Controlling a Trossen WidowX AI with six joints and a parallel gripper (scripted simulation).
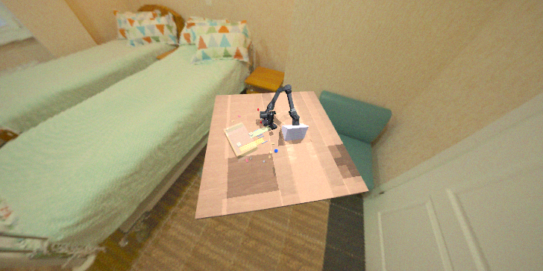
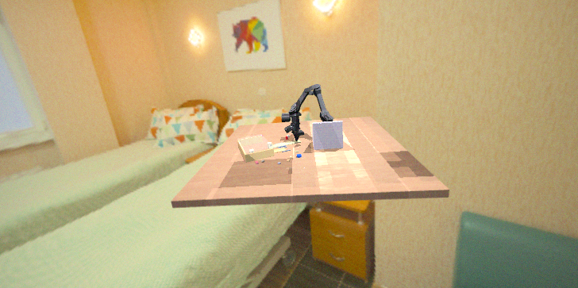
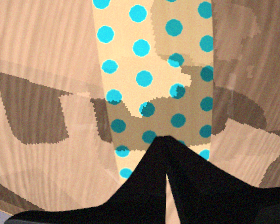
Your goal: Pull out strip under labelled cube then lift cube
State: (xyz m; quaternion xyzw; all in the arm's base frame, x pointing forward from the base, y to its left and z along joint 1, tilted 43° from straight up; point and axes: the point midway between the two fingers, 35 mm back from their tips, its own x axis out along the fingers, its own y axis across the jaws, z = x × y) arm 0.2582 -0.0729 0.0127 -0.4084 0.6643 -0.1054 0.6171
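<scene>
My gripper (image 1: 271, 128) (image 2: 296, 140) (image 3: 163, 143) is shut, its closed fingertips down on one end of a pale yellow strip with cyan dots (image 1: 260, 132) (image 2: 283, 144) (image 3: 123, 30). The strip lies flat and reaches from the fingertips toward the tray. A small whitish cube (image 1: 250, 134) (image 2: 269, 144) is at the strip's far end; whether it rests on the strip is too small to tell. A second whitish cube (image 1: 238, 144) (image 2: 251, 151) is nearer the tray's front, close to another yellow strip (image 1: 251, 145) (image 2: 279, 150). No label can be read.
A shallow tray (image 1: 247, 151) (image 2: 259, 155) stands left of the gripper. Thin blue bars (image 1: 259, 136) lie between the strips. An upright lavender panel (image 1: 294, 133) (image 2: 327, 135) stands right of the gripper. A blue piece (image 1: 275, 151) (image 2: 298, 155) and several small bits lie in front.
</scene>
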